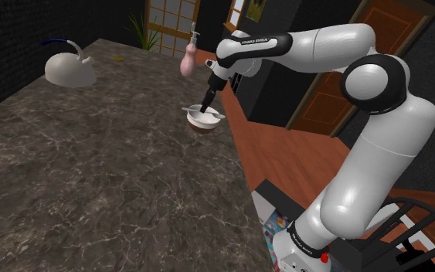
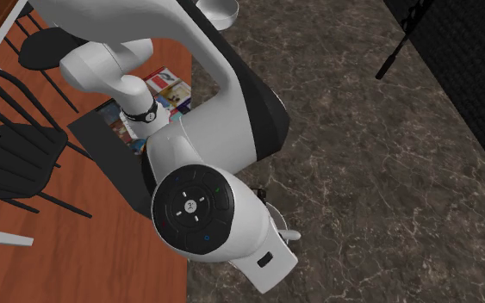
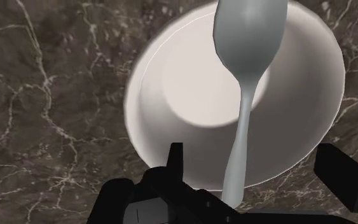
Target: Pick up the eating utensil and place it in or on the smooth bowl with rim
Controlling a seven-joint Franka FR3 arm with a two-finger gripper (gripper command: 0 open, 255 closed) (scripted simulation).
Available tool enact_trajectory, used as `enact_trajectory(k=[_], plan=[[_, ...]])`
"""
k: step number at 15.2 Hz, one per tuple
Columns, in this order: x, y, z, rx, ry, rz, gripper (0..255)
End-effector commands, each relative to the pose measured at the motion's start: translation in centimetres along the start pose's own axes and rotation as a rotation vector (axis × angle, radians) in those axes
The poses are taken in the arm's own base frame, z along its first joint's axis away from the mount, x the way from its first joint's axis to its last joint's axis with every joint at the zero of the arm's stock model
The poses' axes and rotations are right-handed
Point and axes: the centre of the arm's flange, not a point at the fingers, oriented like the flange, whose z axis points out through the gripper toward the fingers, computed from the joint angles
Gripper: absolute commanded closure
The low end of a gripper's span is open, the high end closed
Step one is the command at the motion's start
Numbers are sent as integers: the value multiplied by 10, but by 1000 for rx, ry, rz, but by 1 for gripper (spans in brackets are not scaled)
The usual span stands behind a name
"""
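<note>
A white bowl (image 1: 203, 120) with a smooth rim stands on the dark marble counter (image 1: 92, 178), near the counter's edge on the shoulder view's right. A grey spoon (image 1: 210, 113) lies across the bowl's rim. In the wrist view the spoon (image 3: 247, 57) rests over the bowl (image 3: 184, 95), its head over the far rim and its handle running back between my fingers. My gripper (image 1: 206, 100) hangs just above the bowl. In the wrist view the gripper (image 3: 252, 158) is open, and neither finger touches the handle.
A pale kettle (image 1: 69, 68) stands at the counter's far left, and a pink bottle (image 1: 188, 60) at the back behind the bowl. The counter ends just right of the bowl above a wooden floor (image 1: 300, 154). A black chair (image 2: 16, 146) stands beside my stand.
</note>
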Motion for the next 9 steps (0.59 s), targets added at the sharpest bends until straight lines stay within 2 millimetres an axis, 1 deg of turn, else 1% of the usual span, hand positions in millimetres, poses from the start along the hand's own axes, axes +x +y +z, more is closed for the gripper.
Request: enact_trajectory(k=[1, 3, 9], plan=[[0, 0, -21, 0, 0, 0, 0], [0, 0, -44, 0, 0, 0, 0], [0, 0, -44, 0, 0, 0, 0]])
